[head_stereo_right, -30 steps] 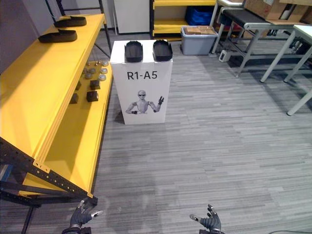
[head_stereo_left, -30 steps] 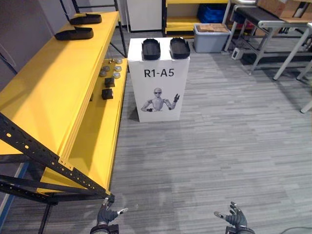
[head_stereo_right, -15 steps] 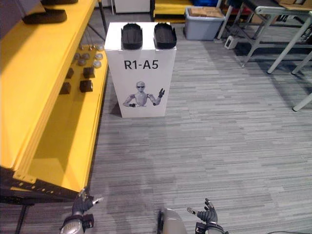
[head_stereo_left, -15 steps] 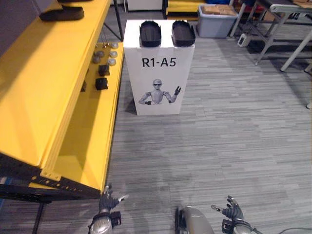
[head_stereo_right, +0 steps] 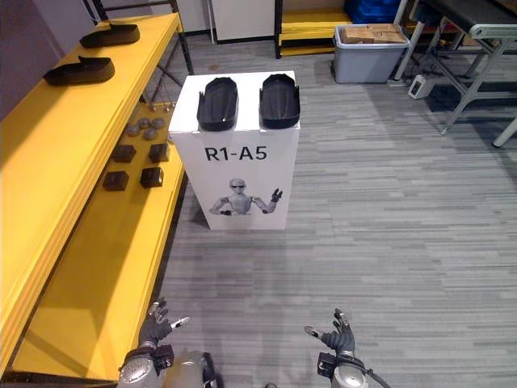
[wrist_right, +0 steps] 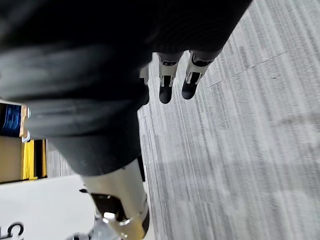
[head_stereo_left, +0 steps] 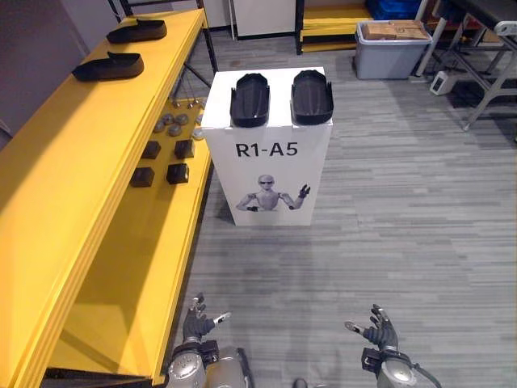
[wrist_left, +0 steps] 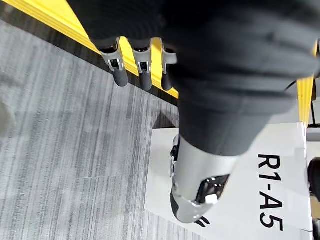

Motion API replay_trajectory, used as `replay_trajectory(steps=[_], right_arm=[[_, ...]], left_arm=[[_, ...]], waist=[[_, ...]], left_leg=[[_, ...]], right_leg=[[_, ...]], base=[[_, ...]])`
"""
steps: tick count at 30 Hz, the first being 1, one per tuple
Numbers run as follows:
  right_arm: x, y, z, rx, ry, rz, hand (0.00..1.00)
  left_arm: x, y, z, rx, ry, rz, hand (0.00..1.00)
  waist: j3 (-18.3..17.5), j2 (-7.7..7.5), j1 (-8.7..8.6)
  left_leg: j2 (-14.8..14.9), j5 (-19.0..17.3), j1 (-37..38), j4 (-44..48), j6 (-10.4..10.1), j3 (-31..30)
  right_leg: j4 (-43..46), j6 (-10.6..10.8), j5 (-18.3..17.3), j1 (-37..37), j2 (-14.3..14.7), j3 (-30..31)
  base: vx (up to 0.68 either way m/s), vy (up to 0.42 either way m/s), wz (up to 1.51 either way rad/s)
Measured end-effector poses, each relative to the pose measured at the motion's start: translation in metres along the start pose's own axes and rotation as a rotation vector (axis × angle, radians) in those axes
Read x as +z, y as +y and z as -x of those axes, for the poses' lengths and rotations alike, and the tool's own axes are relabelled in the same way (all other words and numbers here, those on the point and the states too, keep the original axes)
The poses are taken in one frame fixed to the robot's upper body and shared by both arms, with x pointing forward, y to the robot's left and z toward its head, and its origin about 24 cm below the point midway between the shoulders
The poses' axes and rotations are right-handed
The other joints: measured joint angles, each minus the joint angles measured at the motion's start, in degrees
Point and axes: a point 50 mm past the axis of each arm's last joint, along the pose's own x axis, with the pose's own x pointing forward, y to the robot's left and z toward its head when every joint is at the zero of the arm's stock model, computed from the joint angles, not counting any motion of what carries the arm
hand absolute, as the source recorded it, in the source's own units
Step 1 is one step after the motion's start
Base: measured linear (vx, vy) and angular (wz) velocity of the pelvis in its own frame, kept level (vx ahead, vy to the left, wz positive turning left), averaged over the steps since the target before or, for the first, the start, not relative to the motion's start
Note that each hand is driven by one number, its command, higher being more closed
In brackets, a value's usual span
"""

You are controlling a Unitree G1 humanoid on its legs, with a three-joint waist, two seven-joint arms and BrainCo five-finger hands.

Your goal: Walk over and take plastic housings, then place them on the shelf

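Observation:
Two black plastic housings [head_stereo_left: 250,99] [head_stereo_left: 312,96] lie side by side on top of a white box [head_stereo_left: 271,174] marked R1-A5, ahead on the grey floor. Two more black housings [head_stereo_left: 107,67] [head_stereo_left: 136,31] rest on the top board of the yellow shelf [head_stereo_left: 73,178] along the left. My left hand [head_stereo_left: 197,322] hangs low near the shelf's front edge, fingers relaxed and empty. My right hand [head_stereo_left: 376,330] hangs low at the right, also open and empty. Both are well short of the box.
Small dark blocks [head_stereo_left: 177,172] and round metal parts [head_stereo_left: 170,123] lie on the shelf's lower board. A grey bin [head_stereo_left: 393,48] stands beyond the box, and metal table legs [head_stereo_left: 485,89] stand at the far right. Open floor lies between me and the box.
The whole picture has shifted: the camera has moved closer to the box and tipped, so the box sits lower in view and the far housings on the shelf show again. Both hands stay open.

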Motion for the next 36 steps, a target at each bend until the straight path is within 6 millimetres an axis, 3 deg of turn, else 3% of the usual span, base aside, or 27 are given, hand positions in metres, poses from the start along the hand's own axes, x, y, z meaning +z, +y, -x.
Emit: replay_trajectory(steps=[1, 2, 3, 4, 5, 6, 7, 8, 10, 12, 14, 15, 16, 17, 18, 20, 21, 22, 23, 25, 27, 28, 29, 30, 31, 33, 36], right_arm=[[-0.005, -0.004, 0.0, -0.019, 0.028, -0.002, 0.0], [-0.007, -0.004, 0.0, -0.021, 0.035, -0.001, 0.0], [-0.009, -0.004, 0.001, -0.02, 0.041, 0.004, 0.0], [-0.014, -0.005, 0.002, -0.025, 0.064, 0.005, 0.0], [-0.015, -0.004, 0.002, -0.022, 0.07, 0.003, 0.0], [-0.019, 0.001, 0.004, -0.013, 0.083, -0.007, 0.0], [-0.021, 0.003, 0.006, -0.009, 0.09, -0.011, 0.0], [-0.025, 0.005, 0.008, -0.004, 0.101, -0.012, 0.0], [-0.029, 0.01, 0.012, 0.024, 0.112, 0.016, 0.0], [-0.028, 0.016, 0.011, 0.052, 0.107, 0.03, 0.0], [-0.027, 0.019, 0.008, 0.059, 0.11, 0.031, 0.0], [-0.029, 0.02, 0.007, 0.062, 0.127, 0.033, 0.0], [-0.031, 0.02, 0.007, 0.062, 0.136, 0.035, 0.0], [-0.036, 0.017, 0.009, 0.056, 0.159, 0.04, 0.0], [-0.04, 0.01, 0.008, 0.038, 0.179, 0.051, 0.0], [-0.038, 0.006, 0.006, 0.02, 0.179, 0.041, 0.0], [-0.043, 0.001, 0.01, 0.001, 0.191, 0.037, 0.0], [-0.045, -0.001, 0.012, -0.003, 0.195, 0.04, 0.0], [-0.047, 0.0, 0.015, -0.002, 0.192, 0.035, 0.0], [-0.047, 0.003, 0.017, 0.001, 0.184, 0.009, 0.0], [-0.041, 0.005, 0.016, -0.005, 0.159, -0.023, 0.0], [-0.042, 0.004, 0.016, -0.012, 0.162, -0.043, 0.0], [-0.043, 0.002, 0.017, -0.02, 0.165, -0.047, 0.0], [-0.047, -0.003, 0.018, -0.042, 0.184, -0.065, 0.0], [-0.049, -0.001, 0.02, -0.046, 0.192, -0.079, 0.0], [-0.051, -0.003, 0.022, -0.054, 0.199, -0.082, 0.0], [-0.047, -0.004, 0.02, -0.06, 0.18, -0.087, 0.0]], left_arm=[[-0.002, 0.0, 0.0, 0.0, 0.007, -0.001, 0.0], [-0.004, 0.001, 0.001, 0.003, 0.014, -0.002, 0.0], [-0.007, 0.002, 0.003, 0.008, 0.026, -0.001, 0.0], [-0.009, 0.002, 0.004, 0.005, 0.036, -0.002, 0.0], [-0.011, 0.001, 0.004, 0.002, 0.041, -0.003, 0.0], [-0.014, 0.003, 0.005, 0.002, 0.053, -0.014, 0.0], [-0.014, 0.003, 0.004, 0.0, 0.057, -0.021, 0.0], [-0.013, 0.0, 0.002, -0.009, 0.063, -0.026, 0.0], [-0.009, 0.0, -0.001, -0.011, 0.047, -0.03, 0.0], [-0.002, 0.0, -0.006, -0.012, 0.03, -0.029, 0.0], [-0.001, 0.003, -0.008, -0.003, 0.031, -0.028, 0.0], [-0.003, 0.007, -0.009, 0.007, 0.043, -0.04, 0.0], [-0.005, 0.01, -0.009, 0.012, 0.051, -0.047, 0.0], [-0.01, 0.012, -0.009, 0.017, 0.077, -0.056, 0.0], [-0.018, 0.012, -0.007, 0.022, 0.115, -0.061, 0.0], [-0.023, 0.009, -0.006, 0.02, 0.135, -0.052, 0.0], [-0.022, 0.002, -0.006, 0.009, 0.129, -0.037, 0.0], [-0.021, -0.001, -0.006, 0.005, 0.124, -0.028, 0.0], [-0.018, -0.005, -0.006, -0.003, 0.111, -0.017, 0.0], [-0.014, -0.01, -0.007, -0.012, 0.089, -0.002, 0.0], [-0.012, -0.012, -0.007, -0.016, 0.082, 0.006, 0.0], [-0.013, -0.013, -0.006, -0.017, 0.085, 0.01, 0.0], [-0.014, -0.015, -0.006, -0.019, 0.088, 0.015, 0.0], [-0.015, -0.017, -0.005, -0.022, 0.093, 0.019, 0.0], [-0.015, -0.014, -0.006, -0.018, 0.093, 0.011, 0.0], [-0.018, -0.008, -0.005, -0.007, 0.106, -0.006, 0.0], [-0.025, 0.005, -0.002, 0.016, 0.132, -0.036, 0.0]], waist=[[-0.16, -0.33, 0.35], [-0.62, -0.7, 0.74], [-1.48, -1.53, 0.96], [-1.31, -2.44, 0.75], [-1.19, -2.65, 0.82], [-1.11, -3.39, 0.62], [-1.15, -3.68, -0.12], [-1.11, -3.84, -0.9], [-1.33, -3.91, -0.83], [-1.37, -3.85, -1.09], [-1.55, -3.25, -1.41], [-1.45, -3.09, -2.02], [-1.53, -3.26, -2.17], [-1.73, -3.47, -2.76], [-2.2, -2.25, -2.07], [-2.09, -2.21, -2.13], [-1.93, -2.34, -2.33], [-1.89, -2.32, -2.53], [-1.7, -2.68, -2.46], [-2.09, -2.15, -1.34], [-2.2, -1.96, -0.63], [-2.55, -1.3, -0.64], [-3.07, -0.34, -0.75], [-4.12, 1.04, -0.77], [-4.21, -0.65, -0.77], [-4.44, -1.95, -0.76], [-4.6, -2.28, -0.78]], left_leg=[[-1.61, 5.3, 0.23, -3.74, 1.53, -2.28], [-2.58, 7.52, 0.61, -3.87, 2.74, -2.91], [-4.28, 9.17, 0.89, -3.15, 5.88, -2.73], [-5.1, 6.32, 2.16, -1.85, 6.9, -0.98], [-5.39, 5.67, 3.51, -1.84, 7.33, -0.25], [-6.33, 3.82, 6.86, -2.32, 8.18, 0.45], [-6.84, 2.95, 8.46, -2.33, 8.49, 0.28], [-7.48, 1.08, 12.18, -2.59, 8.96, -0.23], [-7.42, -1.1, 17.33, -4.29, 8.75, -0.69], [-6.49, -1.77, 22.52, -7.47, 8.53, -1.81], [-4.75, -2.2, 24.49, -8.8, 7.78, -2.59], [-2.96, -2.91, 26.19, -9.98, 6.53, -3.46], [-2.57, -3.33, 26.76, -10.27, 5.75, -4.13], [-1.92, -3.63, 27.71, -10.67, 4.75, -5.25], [0.09, -3.3, 27.8, -10.5, 3.34, -6.0], [0.12, -0.93, 27.48, -8.41, -0.16, -6.18], [0.33, 0.12, 26.33, -1.6, -0.86, -6.11], [0.96, 0.55, 24.66, 3.87, -1.05, -6.09], [3.02, 0.86, 20.1, 16.06, -1.07, -5.5], [7.12, -2.28, 14.66, 25.06, -1.1, -1.98], [8.34, -3.1, 12.19, 17.58, -0.83, 1.01], [7.57, 0.17, 11.96, 7.49, 0.02, 0.72], [7.37, 3.72, 11.57, 3.0, 0.23, -0.22], [7.0, 4.02, 12.06, -1.03, 0.05, -1.61], [4.9, 5.01, 13.59, -4.47, 0.45, -0.95], [2.71, 6.75, 15.78, -9.33, 1.37, 0.36], [0.4, 8.35, 19.2, -15.11, 1.87, 2.43]], right_leg=[[0.25, 0.92, -1.82, 0.6, -0.27, 1.35], [0.91, 1.65, -2.96, 0.68, -0.93, 2.39], [4.22, 3.55, -5.8, 0.07, -2.85, 3.65], [12.63, 6.64, -7.86, -2.61, -4.72, 4.55], [18.98, 7.32, -8.23, -4.72, -5.37, 4.79], [35.36, 11.6, -6.19, -10.72, -6.85, 4.46], [42.44, 13.19, -5.6, -13.58, -8.03, 4.3], [51.08, 12.72, -5.83, -16.87, -9.12, 3.96], [54.54, 12.08, -5.72, -21.15, -10.25, 2.37], [48.59, 10.78, -6.43, -26.22, -10.77, -0.48], [38.62, 10.71, -6.28, -27.93, -9.36, -1.62], [25.23, 9.05, -3.82, -28.26, -7.59, -1.71], [19.51, 8.87, 0.03, -28.01, -6.76, -1.1], [14.87, 8.08, 9.26, -26.1, -5.56, -0.25], [13.32, 4.47, 10.37, -24.36, -3.64, -0.04], [15.13, 3.17, 7.97, -23.8, -4.23, -0.42], [14.05, 3.15, 6.6, -20.52, -4.87, -1.25], [13.08, 3.04, 6.21, -18.25, -5.19, -2.26], [10.89, 2.74, 5.38, -13.82, -5.37, -3.68], [8.77, 2.49, 4.8, -9.84, -4.75, -4.22], [6.42, 2.82, 4.7, -7.12, -4.84, -4.23], [6.26, 3.83, 4.13, -6.85, -4.46, -4.61], [6.25, 4.26, 3.83, -6.79, -3.71, -4.79], [6.44, 5.33, 3.07, -6.73, -2.76, -4.54], [6.49, 5.92, 2.76, -6.9, -4.39, -3.88], [6.49, 6.64, 2.32, -7.31, -6.38, -3.31], [6.46, 7.4, 1.87, -7.51, -7.93, -1.21]], base=[[0.5, 0.152, -0.4], [0.5, 0.127, -0.58], [0.45, 0.096, -0.56], [0.45, 0.091, -0.51], [0.54, 0.14, -0.47], [0.53, 0.15, -0.23], [0.65, 0.169, -0.02], [0.55, 0.103, 0.13], [0.58, 0.052, 0.1], [0.55, -0.05, 0.23], [0.47, -0.131, 0.21], [0.48, -0.18, 0.29], [0.5, -0.206, 0.46], [0.44, -0.203, 0.24], [0.52, -0.265, 0.09], [0.54, -0.308, 0.17], [0.39, -0.238, 0.57], [0.35, -0.21, 0.73], [0.23, -0.142, 0.54], [0.24, -0.083, 0.18], [0.19, 0.019, -0.05], [0.12, 0.094, 0.05], [0.12, 0.151, 0.11], [0.17, 0.18, 0.13], [0.16, 0.161, 0.07], [0.12, 0.106, -0.04], [0.1, 0.123, -0.22]])
